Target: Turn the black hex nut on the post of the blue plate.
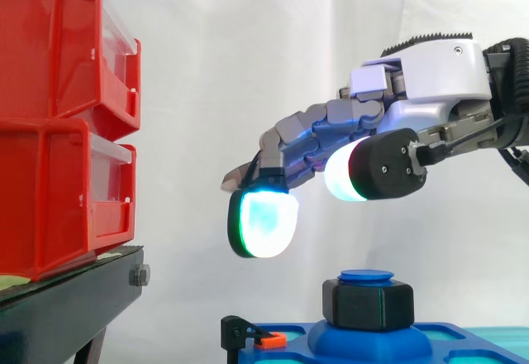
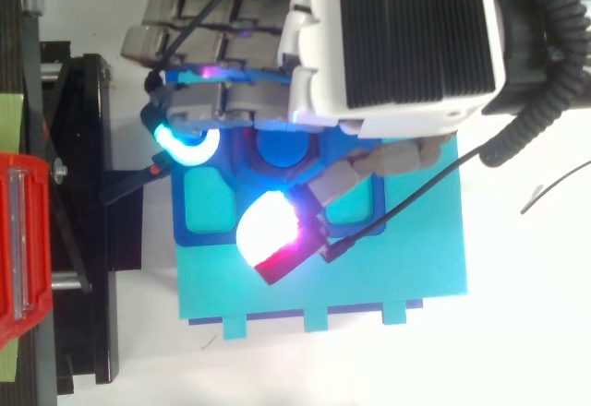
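Hovering above the nut, the fingertips (image 1: 263, 222) glow white and cyan. The fingers are loosely bent and spread apart, with open air between them and the thumb, and they pinch nothing. The lowest pad hangs to the stand side of the nut and a little above its top, not touching it. Behind the fingers, the hand (image 1: 421, 74) reaches in from the right edge of the side view.

Under the thumb stands the black hex nut (image 1: 368, 303). It sits on the blue post (image 1: 366, 276), whose round cap shows just above it. From above, the post shows between the fingers, near the middle of the blue plate (image 1: 297, 354). The plate lies on a turquoise board (image 2: 388, 277), along the board's edge nearest the black stand (image 1: 74, 302). A small orange tab (image 1: 270, 341) sits midway along the plate's stand-side edge.

Judging from this, no turn is under way. The hand has no contact with the nut, so closing on it and twisting it are both left to do. How far down the post the nut is threaded cannot be told.

Two red bins (image 1: 50, 116) are stacked on the stand, each with a clear front, but their contents cannot be made out. Shallow pockets (image 2: 208, 205) in the plate show a turquoise floor, and I can make out nothing lying in them.
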Robot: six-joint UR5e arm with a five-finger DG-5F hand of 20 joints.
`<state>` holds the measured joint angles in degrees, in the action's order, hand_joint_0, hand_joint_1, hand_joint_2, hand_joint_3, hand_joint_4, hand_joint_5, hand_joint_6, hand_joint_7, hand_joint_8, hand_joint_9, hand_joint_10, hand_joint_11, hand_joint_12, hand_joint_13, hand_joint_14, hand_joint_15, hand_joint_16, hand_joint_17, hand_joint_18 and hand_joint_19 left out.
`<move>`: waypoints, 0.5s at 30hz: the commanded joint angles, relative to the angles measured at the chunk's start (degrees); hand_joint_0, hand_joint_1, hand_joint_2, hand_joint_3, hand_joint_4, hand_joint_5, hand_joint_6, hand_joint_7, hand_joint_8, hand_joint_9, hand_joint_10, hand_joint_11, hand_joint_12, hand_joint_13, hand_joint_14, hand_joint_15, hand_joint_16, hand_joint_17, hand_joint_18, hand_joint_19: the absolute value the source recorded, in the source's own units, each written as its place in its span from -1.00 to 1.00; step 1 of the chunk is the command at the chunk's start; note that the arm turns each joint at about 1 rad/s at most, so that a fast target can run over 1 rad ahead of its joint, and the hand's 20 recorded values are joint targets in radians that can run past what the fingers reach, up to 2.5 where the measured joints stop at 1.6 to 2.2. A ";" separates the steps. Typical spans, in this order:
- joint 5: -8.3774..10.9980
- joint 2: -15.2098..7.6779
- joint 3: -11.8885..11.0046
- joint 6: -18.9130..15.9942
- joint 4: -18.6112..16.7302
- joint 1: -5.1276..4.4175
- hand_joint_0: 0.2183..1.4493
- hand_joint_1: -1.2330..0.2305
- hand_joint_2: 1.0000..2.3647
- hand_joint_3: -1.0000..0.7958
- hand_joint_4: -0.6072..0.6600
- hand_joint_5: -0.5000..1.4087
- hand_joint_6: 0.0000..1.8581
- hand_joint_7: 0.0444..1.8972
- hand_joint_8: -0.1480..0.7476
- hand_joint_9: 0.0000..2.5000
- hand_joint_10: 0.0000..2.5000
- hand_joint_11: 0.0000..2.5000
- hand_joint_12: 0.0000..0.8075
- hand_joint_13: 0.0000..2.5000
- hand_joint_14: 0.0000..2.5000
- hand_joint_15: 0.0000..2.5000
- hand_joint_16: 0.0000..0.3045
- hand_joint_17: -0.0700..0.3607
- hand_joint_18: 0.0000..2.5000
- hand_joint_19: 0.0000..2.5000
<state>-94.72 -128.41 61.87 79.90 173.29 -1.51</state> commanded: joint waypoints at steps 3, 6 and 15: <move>2.17 -1.93 0.09 -0.10 -1.29 -1.48 -0.72 0.16 -1.00 -0.44 0.34 -0.70 -0.46 0.07 -0.06 -0.79 -1.00 -1.00 0.01 -0.77 -1.00 -0.96 -0.56 0.02 -0.91 -0.92; 2.43 -2.11 0.09 -0.10 -2.00 -2.01 -0.77 0.14 -1.00 -0.44 0.37 -0.70 -0.46 0.07 -0.03 -0.79 -1.00 -1.00 0.05 -0.77 -1.00 -0.96 -0.54 0.06 -0.91 -0.93; 3.05 -2.02 0.09 -0.01 -0.41 -2.36 -0.69 -0.09 -1.00 -0.44 0.33 -0.70 -0.46 0.07 -0.08 -0.79 -1.00 -1.00 -0.02 -0.78 -1.00 -0.97 -0.58 -0.01 -0.92 -0.93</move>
<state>-91.76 -130.41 61.96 79.88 172.25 -3.82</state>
